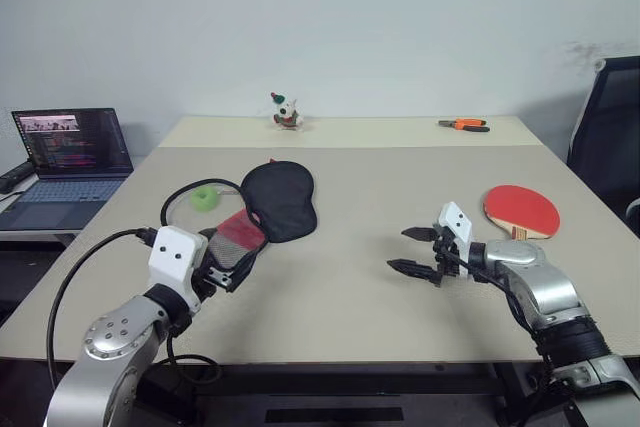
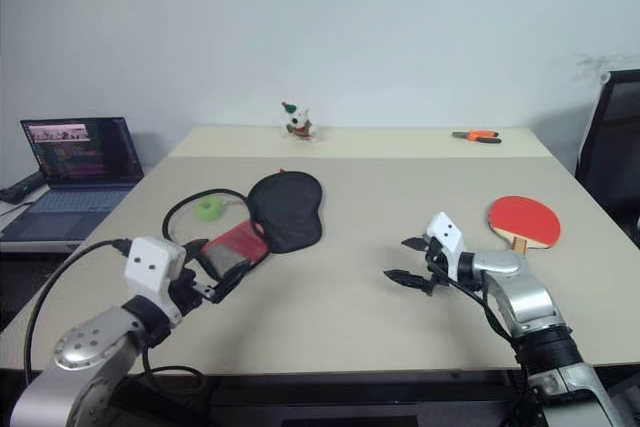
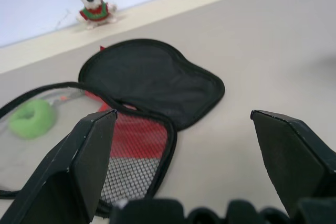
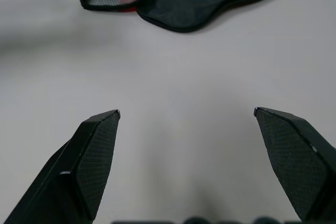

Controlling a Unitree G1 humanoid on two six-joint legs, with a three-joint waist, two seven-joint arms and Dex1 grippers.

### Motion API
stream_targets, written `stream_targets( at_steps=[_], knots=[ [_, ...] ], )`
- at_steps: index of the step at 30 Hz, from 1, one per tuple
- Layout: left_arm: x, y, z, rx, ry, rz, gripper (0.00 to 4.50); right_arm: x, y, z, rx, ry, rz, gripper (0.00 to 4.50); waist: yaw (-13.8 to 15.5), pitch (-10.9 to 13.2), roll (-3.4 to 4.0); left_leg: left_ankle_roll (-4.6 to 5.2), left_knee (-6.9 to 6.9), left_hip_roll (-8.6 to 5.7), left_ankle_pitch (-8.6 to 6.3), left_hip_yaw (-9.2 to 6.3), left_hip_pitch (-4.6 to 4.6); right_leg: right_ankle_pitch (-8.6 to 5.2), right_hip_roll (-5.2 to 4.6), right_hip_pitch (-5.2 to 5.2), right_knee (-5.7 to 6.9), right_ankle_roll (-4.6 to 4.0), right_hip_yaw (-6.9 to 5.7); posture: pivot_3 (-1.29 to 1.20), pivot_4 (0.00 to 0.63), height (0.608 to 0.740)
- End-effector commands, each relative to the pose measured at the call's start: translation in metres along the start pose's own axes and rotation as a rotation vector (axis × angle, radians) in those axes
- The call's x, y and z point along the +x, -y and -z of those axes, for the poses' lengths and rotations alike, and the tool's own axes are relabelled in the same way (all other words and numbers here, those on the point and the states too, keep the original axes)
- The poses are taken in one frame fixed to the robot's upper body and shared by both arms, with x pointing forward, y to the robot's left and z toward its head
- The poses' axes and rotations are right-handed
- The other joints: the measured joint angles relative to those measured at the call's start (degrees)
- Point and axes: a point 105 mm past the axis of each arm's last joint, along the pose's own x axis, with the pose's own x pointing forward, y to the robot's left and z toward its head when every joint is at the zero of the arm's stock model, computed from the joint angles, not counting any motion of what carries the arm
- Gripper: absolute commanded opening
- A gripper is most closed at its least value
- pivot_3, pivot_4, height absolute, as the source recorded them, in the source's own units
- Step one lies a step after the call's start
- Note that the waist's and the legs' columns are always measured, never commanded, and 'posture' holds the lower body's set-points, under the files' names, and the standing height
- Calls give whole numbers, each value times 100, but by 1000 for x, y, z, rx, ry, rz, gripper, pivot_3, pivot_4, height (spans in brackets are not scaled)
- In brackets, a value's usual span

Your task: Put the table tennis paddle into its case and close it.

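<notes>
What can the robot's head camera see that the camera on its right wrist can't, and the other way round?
The left eye view alone takes in the table tennis paddle lying red face up at the table's right, a laptop, a small toy dog, orange pliers, a green ring and the left gripper, open near the case.

The right wrist view alone gives a close look between the right gripper's spread fingers, with nothing between them.

Both show the case, lying open, and the beige table.

Between the wide-apart black fingers (image 3: 79, 166), the case (image 3: 152, 82) lies unzipped, a plush dog (image 3: 93, 4) beyond at eleven o'clock.
</notes>
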Motion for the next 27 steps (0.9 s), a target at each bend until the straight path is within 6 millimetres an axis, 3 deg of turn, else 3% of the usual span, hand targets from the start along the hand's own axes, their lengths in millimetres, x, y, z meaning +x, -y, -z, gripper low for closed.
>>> stream_targets(
  at_steps=[1,10,15,19,23,27],
  knots=[
    [8,-3,-7,17,55,1,4450,-10,1,-12,-44,3,11,4500,9,0,0,0,1,-2,0,0,0,0,0,0,1,0,-1,0,150,740],
    [38,-23,-9,77,68,102,4450,-28,1,-29,-27,27,74,4500,10,-1,-3,0,4,-3,0,1,2,0,2,5,-3,2,-7,0,150,740],
    [62,-45,-8,151,33,124,4450,-25,-14,-56,-12,98,27,4500,0,-1,-3,0,2,-1,0,1,1,0,7,1,0,1,-13,0,150,740],
    [77,-53,4,159,-9,150,4450,-14,-22,-69,-17,141,20,4500,-10,-1,-3,0,3,-4,0,5,1,1,6,2,-1,5,-19,0,150,740],
    [112,-18,12,166,-55,355,4450,-19,-22,-75,-54,154,21,4500,36,-1,-6,1,6,-8,0,-1,-9,1,7,-7,3,4,-33,0,150,740],
    [123,-10,13,214,-75,436,4450,-15,-25,-74,-63,158,27,4500,56,-1,-14,1,15,-13,0,-8,-36,6,3,-21,-2,11,-42,0,150,740]
  ],
)
